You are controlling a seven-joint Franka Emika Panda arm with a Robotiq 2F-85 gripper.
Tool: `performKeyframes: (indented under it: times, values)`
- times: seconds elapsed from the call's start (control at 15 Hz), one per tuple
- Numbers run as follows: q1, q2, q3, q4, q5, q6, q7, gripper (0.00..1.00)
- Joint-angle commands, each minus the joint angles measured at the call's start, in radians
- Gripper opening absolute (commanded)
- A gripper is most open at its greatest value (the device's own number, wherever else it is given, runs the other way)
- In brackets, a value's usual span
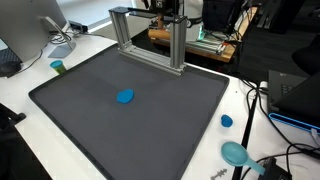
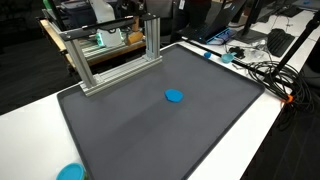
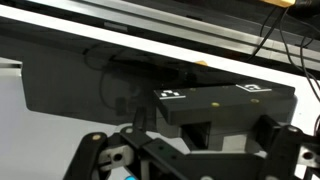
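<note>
My gripper (image 3: 190, 160) fills the bottom of the wrist view, its two fingers wide apart and holding nothing. Right in front of it is a black block (image 3: 225, 100) with white markers on top, and beyond that the dark mat's edge and a white table strip. In both exterior views the arm is high at the back, by the top of an aluminium frame (image 1: 150, 38) (image 2: 115, 50). A small blue disc (image 1: 125, 97) (image 2: 174, 97) lies alone near the middle of the dark mat (image 1: 90, 120) (image 2: 150, 135), far from the gripper.
A teal cup (image 1: 58, 67) stands off the mat. A blue cap (image 1: 227, 121) and a teal bowl (image 1: 236, 153) (image 2: 70, 172) lie on the white table. Cables (image 2: 262, 72) trail along one side. A monitor (image 1: 35, 30) and cluttered benches stand behind.
</note>
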Motion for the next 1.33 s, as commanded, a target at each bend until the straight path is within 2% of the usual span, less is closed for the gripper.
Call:
performKeyframes:
  times: [0.0,0.4,0.93,1.07,1.27]
  values:
    - [-0.011,0.069,0.019,0.057,0.024,-0.066,0.034,1.00]
    - [-0.012,0.086,0.026,0.062,0.025,-0.097,0.032,1.00]
    - [-0.039,0.034,0.032,0.095,-0.016,-0.134,0.135,1.00]
    - [-0.049,-0.003,0.033,0.091,-0.024,-0.139,0.166,1.00]
    - [-0.060,-0.128,0.029,0.060,-0.028,-0.114,0.167,1.00]
